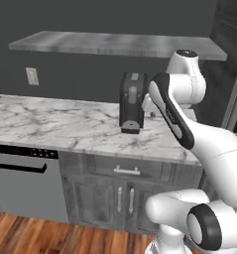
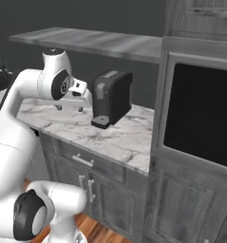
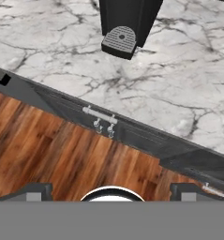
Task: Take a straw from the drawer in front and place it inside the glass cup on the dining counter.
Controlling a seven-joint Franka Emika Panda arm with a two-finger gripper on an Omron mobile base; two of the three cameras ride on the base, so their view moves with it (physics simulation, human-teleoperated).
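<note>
Glossy white rounded arm segments, dark bands at the joints, black joint caps.

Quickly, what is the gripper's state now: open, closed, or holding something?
Gripper: open, holding nothing, above the marble counter.

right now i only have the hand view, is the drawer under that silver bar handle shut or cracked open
Observer: Shut. In the left base view the drawer front sits flush in the cabinet frame, just under the marble counter.
Operator: where's the gripper relative to it
Observer: In the right base view the gripper hangs open above counter height, beside the black coffee machine, well above the drawer.
Operator: anything left of the drawer i might grab by mistake
Observer: Yes, the left base view shows a grey panel with a long black handle left of the drawer.
</note>
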